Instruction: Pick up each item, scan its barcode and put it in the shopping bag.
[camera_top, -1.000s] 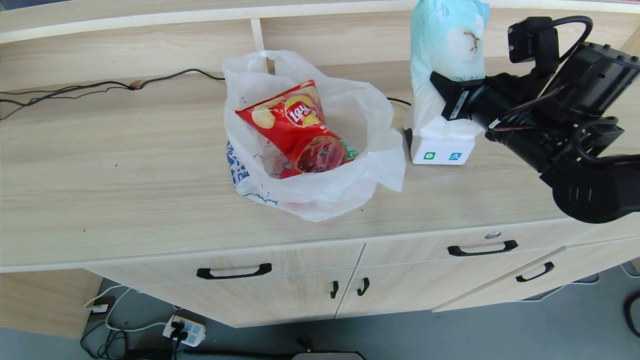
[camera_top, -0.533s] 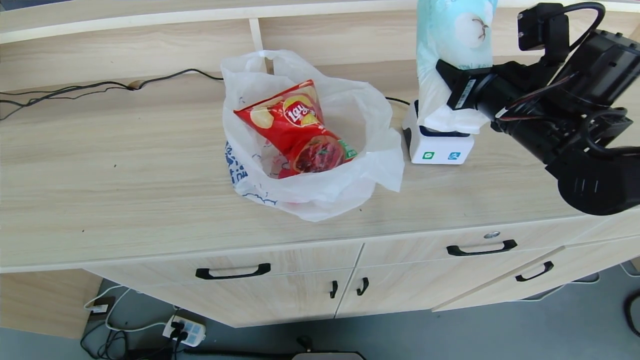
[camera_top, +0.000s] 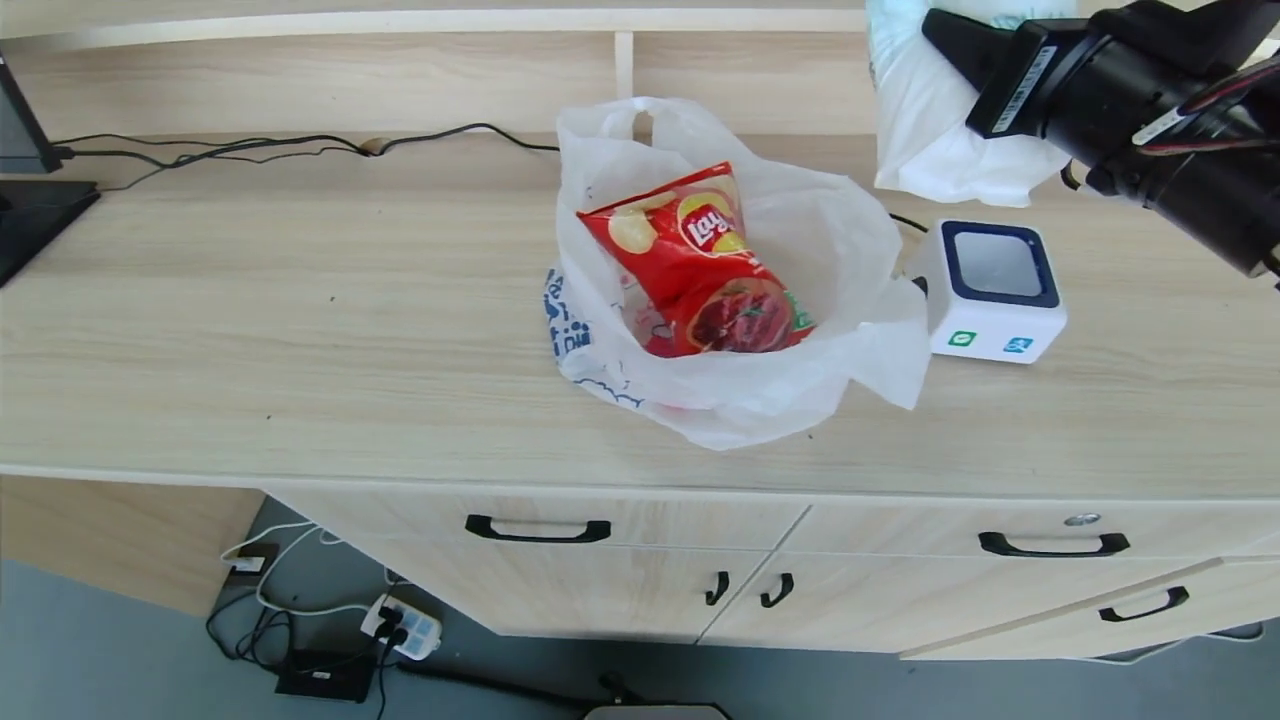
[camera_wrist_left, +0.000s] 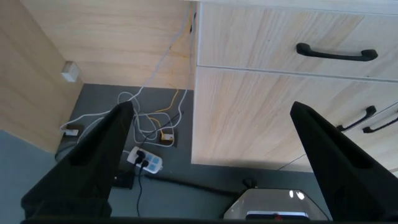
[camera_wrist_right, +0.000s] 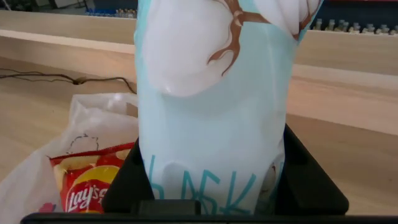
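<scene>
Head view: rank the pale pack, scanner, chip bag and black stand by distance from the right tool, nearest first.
1. Pale pack: clamped in the right tool, top right.
2. Scanner: on the counter below the tool, right side.
3. Chip bag: inside the shopping bag, centre.
4. Black stand: far left edge.

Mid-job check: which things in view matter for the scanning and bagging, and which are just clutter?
Job: right gripper, shut on the pale blue pack; scanner; shopping bag; red chip bag inside it.
Lying about: cables on the counter; dark stand at its left edge; power strip on the floor.
</scene>
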